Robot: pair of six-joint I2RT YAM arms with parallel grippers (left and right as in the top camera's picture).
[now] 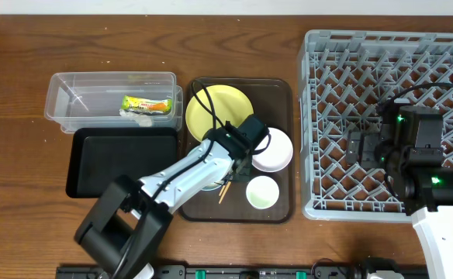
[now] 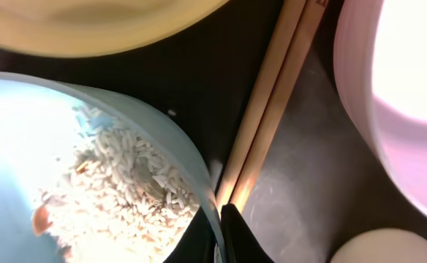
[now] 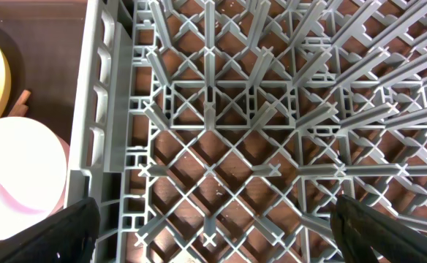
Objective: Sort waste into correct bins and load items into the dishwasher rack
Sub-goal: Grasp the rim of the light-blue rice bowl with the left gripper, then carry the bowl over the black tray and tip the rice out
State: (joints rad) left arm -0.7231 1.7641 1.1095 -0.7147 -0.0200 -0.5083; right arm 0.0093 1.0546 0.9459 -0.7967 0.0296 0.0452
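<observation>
The left gripper (image 2: 218, 237) has its jaws drawn nearly together on the rim of the light blue bowl (image 2: 23, 146), one finger on each side of it. White rice grains (image 2: 126, 183) are heaped inside, just beside that grip. The wooden chopsticks (image 2: 272, 109) lie side by side against the rim, their long axis slanting between this bowl and the white bowl (image 2: 403, 95) on the dark brown serving tray (image 2: 301, 190). The right gripper (image 3: 221, 234) hangs wide open and empty over the dishwasher rack (image 3: 213, 109).

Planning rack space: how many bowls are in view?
3: the white bowl at the brown tray's right; the small pale green bowl at the tray's lower right; the light blue bowl with rice beside the chopsticks, largely under the left arm.
</observation>
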